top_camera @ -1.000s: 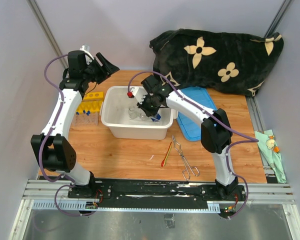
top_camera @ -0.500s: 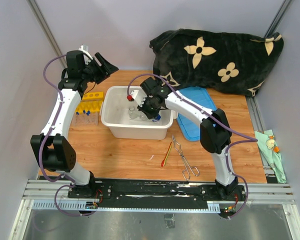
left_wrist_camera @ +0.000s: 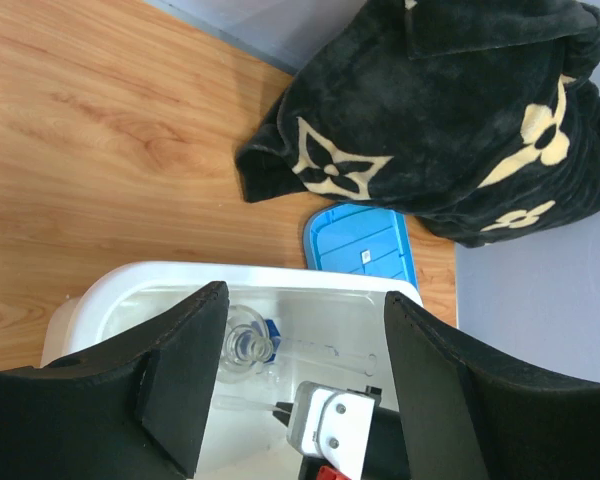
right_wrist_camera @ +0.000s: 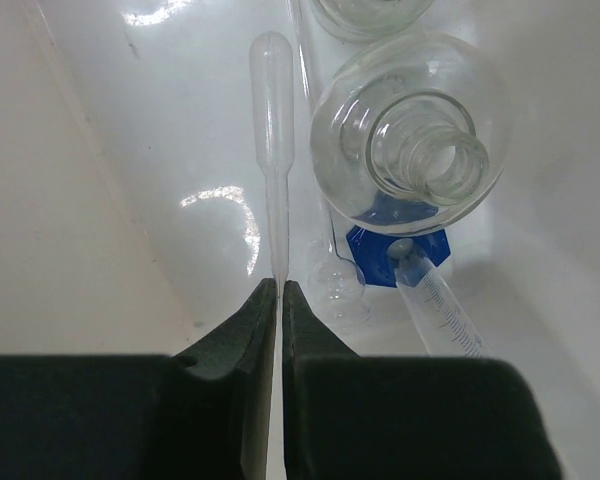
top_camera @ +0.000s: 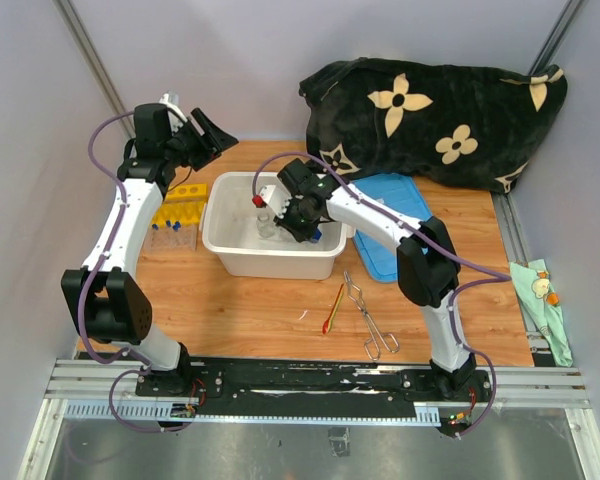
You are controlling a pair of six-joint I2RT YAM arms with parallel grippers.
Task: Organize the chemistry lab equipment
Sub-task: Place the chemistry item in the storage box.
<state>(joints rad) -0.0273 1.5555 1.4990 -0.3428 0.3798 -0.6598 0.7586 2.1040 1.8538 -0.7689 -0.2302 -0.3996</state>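
Note:
My right gripper (right_wrist_camera: 280, 290) is down inside the white tub (top_camera: 232, 262), shut on the thin stem of a clear plastic pipette (right_wrist_camera: 271, 120) whose bulb points away over the tub floor. Beside it lie a round clear glass flask (right_wrist_camera: 420, 140) and a graduated tube with a blue base (right_wrist_camera: 435, 300). My left gripper (left_wrist_camera: 305, 297) hangs open and empty above the tub's back left. On the table, the yellow tube rack (top_camera: 185, 200) stands left of the tub. Metal tongs (top_camera: 367, 318) and the red-handled spatula (top_camera: 334, 308) lie in front.
The blue lid (top_camera: 392, 240) lies flat to the right of the tub. A black cloth with cream flowers (top_camera: 440, 110) is heaped at the back right. A green patterned cloth (top_camera: 542, 300) lies off the table's right edge.
My right gripper has sunk a little lower and to the left inside the tub with the pipette. The left arm has stayed still.

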